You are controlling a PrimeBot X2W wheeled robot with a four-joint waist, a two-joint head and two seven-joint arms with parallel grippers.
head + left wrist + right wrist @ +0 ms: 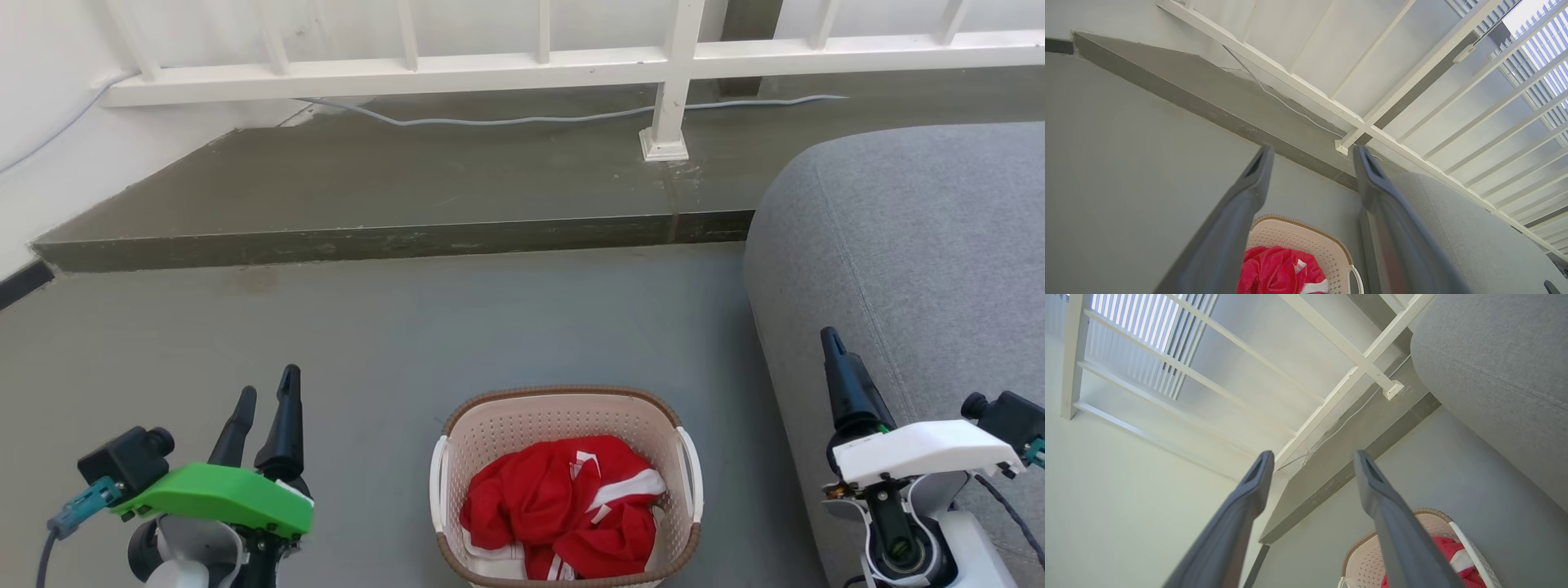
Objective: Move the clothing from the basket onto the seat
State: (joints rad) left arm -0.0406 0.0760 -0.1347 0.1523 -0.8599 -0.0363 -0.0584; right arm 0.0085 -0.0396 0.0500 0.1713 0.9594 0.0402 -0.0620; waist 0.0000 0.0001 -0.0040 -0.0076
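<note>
The clothing [563, 506] sits heaped in the basket [563, 416], red folds with white stripes showing. The basket stands on the floor [392, 327] at the near centre, just left of the seat [922, 245]. Nothing lies on the grey cushion yet, so this looks like the opening step: the first reach into the basket.

The left hand [269, 384] hovers over bare floor, near and well left of the basket. Its two dark fingers are spread wide, pointing toward the far side, with nothing between them. The right hand [1313, 454] hangs to the right of the basket, by the seat's left flank as the head view has it, its fingers just as wide apart and empty. In both wrist views the fingers aim past the basket toward the white railing [669, 57], with the basket low in each picture.

To do the reach well, the chosen hand would need to tip its wrist down so the fingers point into the heap. It should come in over the brown rim, not across it, and pinch a thick fold near the top. Soft cloth trails, so the lift should clear the rim before swinging right. The right hand looks the likelier pick, being next to the seat. The risks are snagging a white handle [690, 457] or dragging the light basket along.
</note>
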